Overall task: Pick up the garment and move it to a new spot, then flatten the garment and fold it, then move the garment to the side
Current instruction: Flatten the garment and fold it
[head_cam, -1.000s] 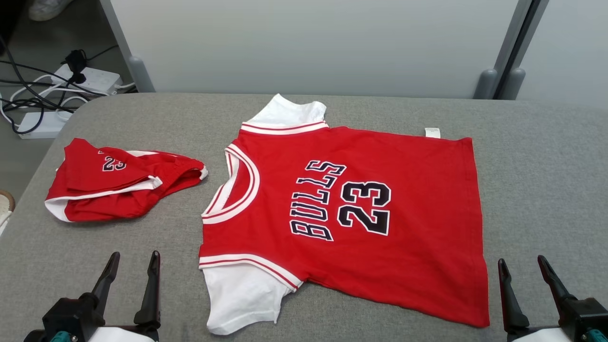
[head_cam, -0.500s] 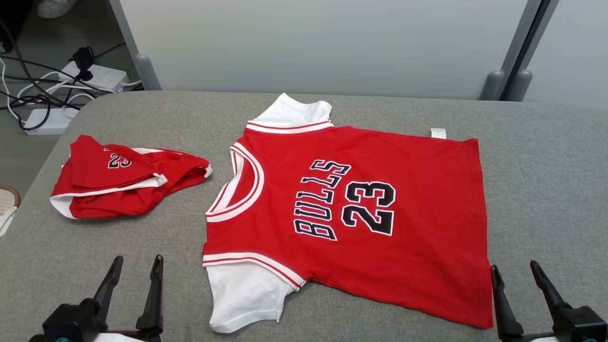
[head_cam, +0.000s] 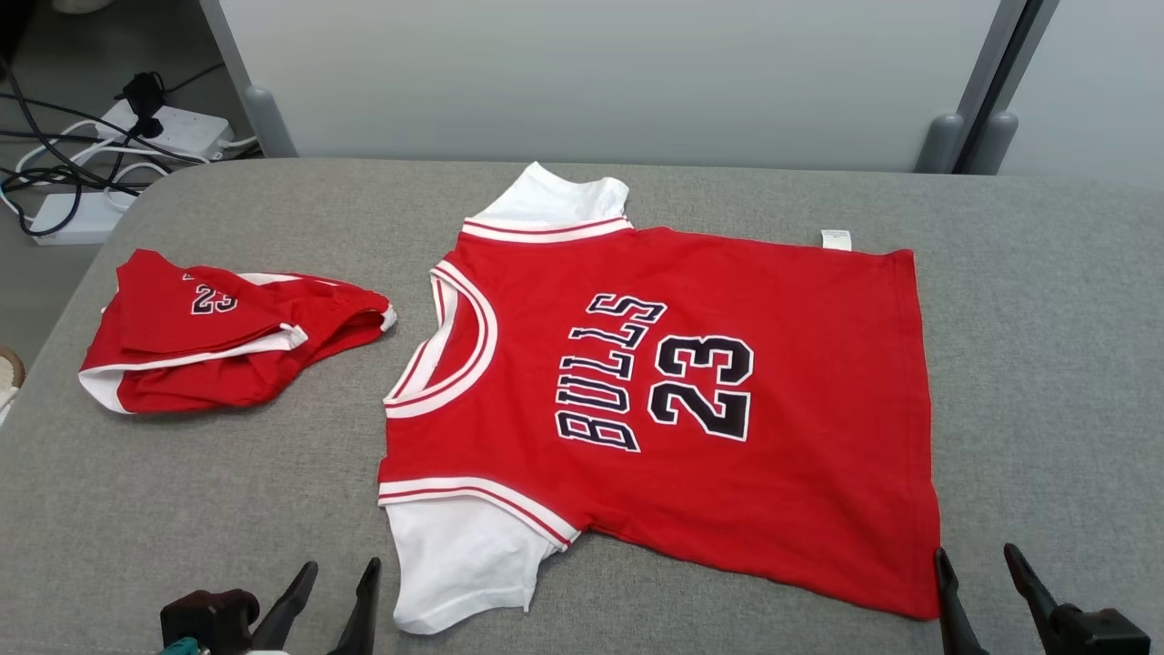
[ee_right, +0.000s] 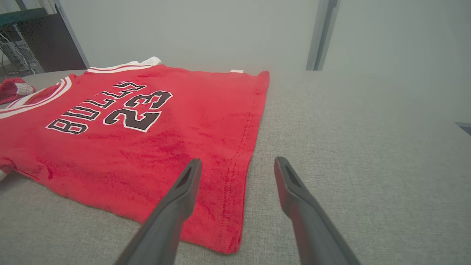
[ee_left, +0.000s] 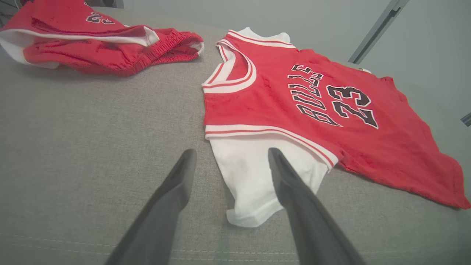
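The garment is a red BULLS 23 jersey with white sleeves. It lies spread flat on the grey table, collar to the left and hem to the right. My left gripper is open at the bottom edge, just left of the near white sleeve. In the left wrist view my left gripper straddles the sleeve's left edge above the garment. My right gripper is open by the near hem corner. In the right wrist view my right gripper straddles the hem of the garment. Neither gripper holds anything.
Crumpled red shorts with a white trim lie on the table's left side, also in the left wrist view as shorts. Power strips and cables lie on the floor beyond the table's far left corner. A pale partition stands behind the table.
The head view has shifted a little. My left gripper has moved right, close to the near white sleeve. Both grippers sit lower in the view, and both stay open.
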